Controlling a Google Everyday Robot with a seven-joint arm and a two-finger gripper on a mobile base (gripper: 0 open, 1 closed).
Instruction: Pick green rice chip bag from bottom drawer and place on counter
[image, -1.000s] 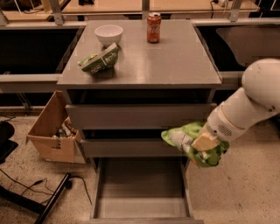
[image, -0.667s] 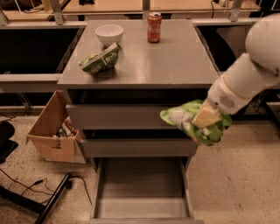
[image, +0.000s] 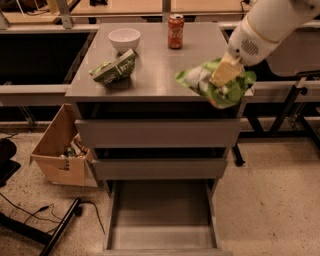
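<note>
My gripper (image: 226, 72) is shut on the green rice chip bag (image: 212, 84), a crumpled lime-green bag with whitish patches. It holds the bag in the air over the front right corner of the counter (image: 155, 65), the grey top of the cabinet. The white arm reaches in from the upper right. The bottom drawer (image: 162, 220) is pulled out below, and its flat grey floor has nothing on it.
On the counter stand a white bowl (image: 124, 38), a red soda can (image: 175, 24) and a duller dark-green-and-white bag (image: 114, 68). The two upper drawers (image: 157, 132) are shut. A cardboard box (image: 62, 150) sits on the floor at the left. Cables lie at the lower left.
My gripper has lifted the green bag from in front of the drawer fronts up to counter height, over the front right corner.
</note>
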